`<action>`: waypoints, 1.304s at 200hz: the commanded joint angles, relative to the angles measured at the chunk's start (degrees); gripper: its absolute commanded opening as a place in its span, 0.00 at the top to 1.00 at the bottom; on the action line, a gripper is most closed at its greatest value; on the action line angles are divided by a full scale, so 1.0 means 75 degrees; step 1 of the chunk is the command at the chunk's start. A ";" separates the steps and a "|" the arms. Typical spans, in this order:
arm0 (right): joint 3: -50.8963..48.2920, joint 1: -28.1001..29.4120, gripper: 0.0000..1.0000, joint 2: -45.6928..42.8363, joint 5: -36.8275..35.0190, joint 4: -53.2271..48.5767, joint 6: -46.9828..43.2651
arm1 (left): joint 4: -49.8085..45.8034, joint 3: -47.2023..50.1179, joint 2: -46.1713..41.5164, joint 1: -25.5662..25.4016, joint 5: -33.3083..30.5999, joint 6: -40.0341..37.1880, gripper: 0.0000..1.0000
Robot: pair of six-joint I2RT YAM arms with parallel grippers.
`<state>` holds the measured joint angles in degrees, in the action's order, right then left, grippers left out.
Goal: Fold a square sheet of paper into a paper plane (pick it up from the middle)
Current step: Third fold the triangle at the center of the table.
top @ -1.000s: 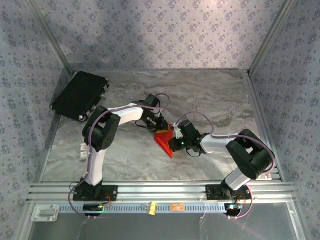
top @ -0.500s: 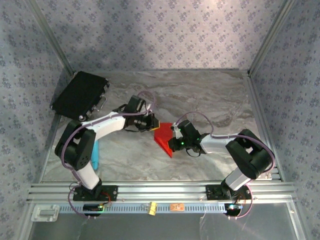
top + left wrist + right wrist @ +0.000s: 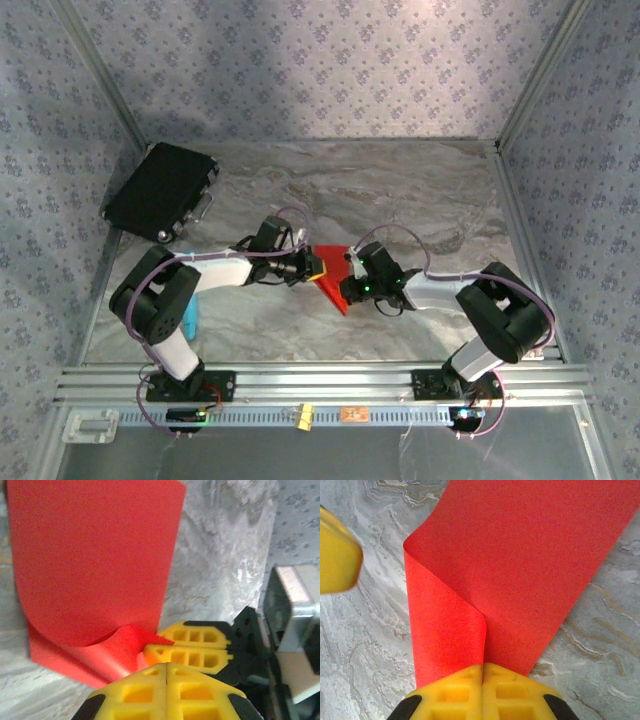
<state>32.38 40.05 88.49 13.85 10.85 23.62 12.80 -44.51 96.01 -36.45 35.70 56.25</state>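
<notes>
The square sheet of paper [image 3: 330, 278] lies partly folded at the frame's centre on the worktop [image 3: 420, 190]. The right gripper [image 3: 483, 671] has its jaws clamped on the fold. The left gripper [image 3: 166, 670] has its jaws pressed together beside the paper's left edge.

Far edge of paper [image 3: 520, 555] out of frame

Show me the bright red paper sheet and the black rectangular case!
bright red paper sheet [image 3: 520, 555]: right wrist view, its flat middle.
black rectangular case [image 3: 160, 190]: top external view, middle of its top.
</notes>
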 commanded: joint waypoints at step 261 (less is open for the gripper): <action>-0.0258 -0.0041 0.91 -0.0174 -0.0142 -0.0436 0.0084 | -0.0051 -0.0089 0.1502 -0.0464 -0.0209 0.0194 1.00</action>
<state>30.89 39.99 87.09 13.23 11.09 23.77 16.51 -44.47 105.25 -39.55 35.97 58.57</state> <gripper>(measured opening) 0.080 0.052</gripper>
